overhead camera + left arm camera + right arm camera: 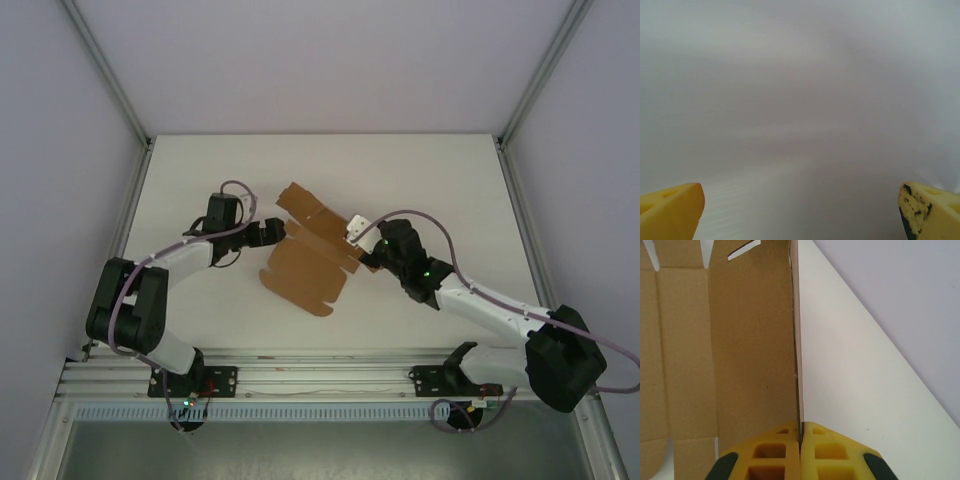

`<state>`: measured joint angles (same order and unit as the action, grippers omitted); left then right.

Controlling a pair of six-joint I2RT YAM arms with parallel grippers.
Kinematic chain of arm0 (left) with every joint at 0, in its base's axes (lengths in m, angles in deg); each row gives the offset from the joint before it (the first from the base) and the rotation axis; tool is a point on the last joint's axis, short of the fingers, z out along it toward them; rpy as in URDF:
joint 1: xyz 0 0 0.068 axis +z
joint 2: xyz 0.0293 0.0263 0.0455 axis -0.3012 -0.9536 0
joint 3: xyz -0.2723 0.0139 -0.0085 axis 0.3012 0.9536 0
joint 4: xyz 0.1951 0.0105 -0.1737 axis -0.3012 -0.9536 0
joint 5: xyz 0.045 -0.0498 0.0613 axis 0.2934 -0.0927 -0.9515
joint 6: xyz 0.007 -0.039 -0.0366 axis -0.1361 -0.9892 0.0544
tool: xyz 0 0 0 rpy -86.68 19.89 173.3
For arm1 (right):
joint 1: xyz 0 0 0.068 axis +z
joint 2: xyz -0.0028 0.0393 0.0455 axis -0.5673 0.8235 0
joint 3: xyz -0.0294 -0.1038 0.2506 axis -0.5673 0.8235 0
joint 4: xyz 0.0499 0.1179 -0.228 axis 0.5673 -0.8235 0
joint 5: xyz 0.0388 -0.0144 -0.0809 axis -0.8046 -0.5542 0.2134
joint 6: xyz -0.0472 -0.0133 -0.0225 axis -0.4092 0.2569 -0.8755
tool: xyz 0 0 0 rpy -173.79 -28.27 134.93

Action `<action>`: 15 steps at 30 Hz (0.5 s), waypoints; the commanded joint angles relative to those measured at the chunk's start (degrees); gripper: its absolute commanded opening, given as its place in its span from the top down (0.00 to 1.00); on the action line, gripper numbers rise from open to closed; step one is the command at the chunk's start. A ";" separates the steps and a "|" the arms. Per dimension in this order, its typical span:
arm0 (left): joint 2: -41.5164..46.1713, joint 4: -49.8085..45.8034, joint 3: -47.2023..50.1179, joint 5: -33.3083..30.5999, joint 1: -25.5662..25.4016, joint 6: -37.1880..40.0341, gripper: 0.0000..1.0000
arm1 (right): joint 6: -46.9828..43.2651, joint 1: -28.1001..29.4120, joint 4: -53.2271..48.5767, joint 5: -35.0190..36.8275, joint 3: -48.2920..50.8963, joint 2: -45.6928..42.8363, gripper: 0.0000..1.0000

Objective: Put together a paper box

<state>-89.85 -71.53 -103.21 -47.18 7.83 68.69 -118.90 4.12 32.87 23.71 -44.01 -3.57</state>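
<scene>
Right end effector (pixel 800 427): clamped on paper box (pixel 305 262) panel edge.
Left end effector (pixel 277 232): apart, beside its left side.

Box (pixel 303 262) sits mid-table (pixel 200 180), brown, mostly unfolded, turned diagonally. Its big rounded panel is on the near side and a smaller panel with flaps points to the far side. Creases run across the middle.

My left gripper (pixel 278 232) is at the box's left edge, at the crease, and I can't tell finger spacing from here. My right gripper (pixel 357 240) is at the box's right edge, touching the cardboard, with a white part on top.

Both my arms angle inward from their bases. A cable (pixel 232 186) loops over my left wrist. Rail (pixel 320 375) runs along the near table edge.
</scene>
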 commanded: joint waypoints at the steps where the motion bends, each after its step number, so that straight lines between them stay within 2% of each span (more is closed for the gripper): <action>1: -0.01 8.90 1.91 12.02 0.04 0.20 0.01 | 1.70 -0.34 0.61 -1.44 -1.79 -0.77 1.00; 6: -1.89 13.37 3.11 16.65 -0.75 -0.49 0.06 | 1.98 -0.33 -0.10 -2.44 -2.23 -0.34 1.00; 12: -6.11 20.14 2.57 22.50 -2.11 -3.55 0.22 | 2.88 -0.44 0.15 -3.87 -2.29 -0.43 1.00; 15: -7.61 21.44 1.97 23.23 -3.23 -4.48 0.31 | 3.60 -0.39 2.23 -3.95 -2.04 0.21 1.00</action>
<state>-96.50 -55.60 -100.74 -28.93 6.24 65.17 -117.37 3.50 32.30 21.81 -44.23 -3.55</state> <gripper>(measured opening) 0.700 0.049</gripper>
